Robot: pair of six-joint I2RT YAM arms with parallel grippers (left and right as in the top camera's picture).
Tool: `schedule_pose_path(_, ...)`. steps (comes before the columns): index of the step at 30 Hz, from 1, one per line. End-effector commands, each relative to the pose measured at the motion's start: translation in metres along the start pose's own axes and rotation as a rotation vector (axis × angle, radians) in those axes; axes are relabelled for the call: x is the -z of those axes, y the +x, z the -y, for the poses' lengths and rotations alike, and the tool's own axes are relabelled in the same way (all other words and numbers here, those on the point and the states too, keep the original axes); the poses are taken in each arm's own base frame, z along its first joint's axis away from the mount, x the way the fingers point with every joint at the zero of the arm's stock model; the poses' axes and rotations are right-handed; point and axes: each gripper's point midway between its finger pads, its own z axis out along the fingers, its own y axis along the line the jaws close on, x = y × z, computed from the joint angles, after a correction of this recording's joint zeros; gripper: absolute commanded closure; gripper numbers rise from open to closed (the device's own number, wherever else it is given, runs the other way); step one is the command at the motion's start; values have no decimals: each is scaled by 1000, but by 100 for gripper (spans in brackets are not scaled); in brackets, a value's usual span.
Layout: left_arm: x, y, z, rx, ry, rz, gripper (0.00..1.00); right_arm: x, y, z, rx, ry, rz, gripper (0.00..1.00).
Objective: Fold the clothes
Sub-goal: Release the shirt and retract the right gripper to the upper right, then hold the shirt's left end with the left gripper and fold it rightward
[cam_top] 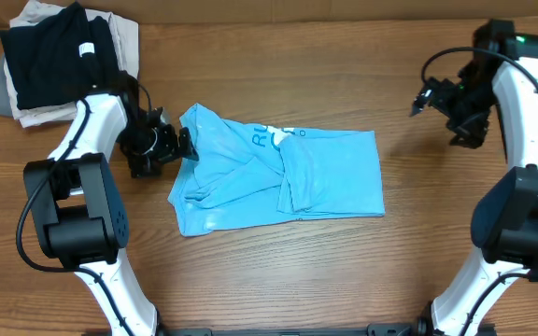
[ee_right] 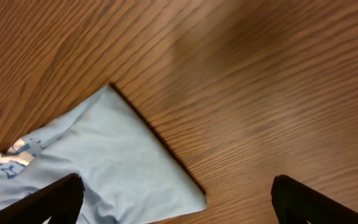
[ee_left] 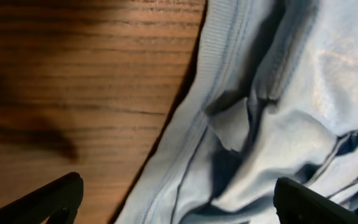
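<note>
Lying loosely half-folded at the middle of the wooden table (cam_top: 278,280): the sky-blue T-shirt (cam_top: 325,177).
Both tools gape wide and empty, the left gripper (cam_top: 187,146) at the bunched edge, the right gripper (cam_top: 418,101) well apart. The cloth looks soft, light and floppy; pinch a hem corner.

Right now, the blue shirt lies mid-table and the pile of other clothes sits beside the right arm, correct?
No: the overhead view shows the pile of other clothes beside the left arm, not the right. The blue shirt does lie mid-table.
</note>
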Motion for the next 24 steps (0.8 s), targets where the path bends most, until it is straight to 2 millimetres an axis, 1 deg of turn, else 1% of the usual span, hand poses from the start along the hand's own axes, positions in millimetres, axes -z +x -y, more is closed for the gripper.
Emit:
schedule_pose_path(1, -2, 4, 7, -37, 27, 11, 0, 16, -6, 3, -14, -17, 47, 0)
schedule_pose_path(3, -4, 1, 9, -45, 40, 24, 0, 16, -7, 4, -16, -18, 47, 0)
schedule_pose_path(6, -10, 1, 19, -63, 88, 27, 0, 16, -8, 3, -15, -18, 51, 0)
schedule_pose_path(10, -21, 7, 31, -80, 130, 1, 0, 16, -8, 3, -15, -18, 51, 0)
schedule_pose_path(15, -40, 17, 41, -108, 117, -55, 0, 16, -8, 3, -15, -18, 51, 0)
schedule_pose_path(16, -43, 18, 43, -114, 114, -63, 3, 16, -8, 3, -15, -18, 51, 0)
schedule_pose_path(19, -48, 21, 49, -137, 109, -73, 20, 16, -8, 3, -15, -18, 51, 0)
schedule_pose_path(21, -50, 23, 54, -150, 108, -76, 41, 16, -8, 3, -15, -18, 51, 0)
schedule_pose_path(23, -51, 23, 56, -157, 106, -76, 58, 16, -8, 3, -15, -18, 51, 0)
schedule_pose_path(24, -51, 23, 55, -156, 103, -75, 68, 16, -8, 3, -15, -18, 51, 0)
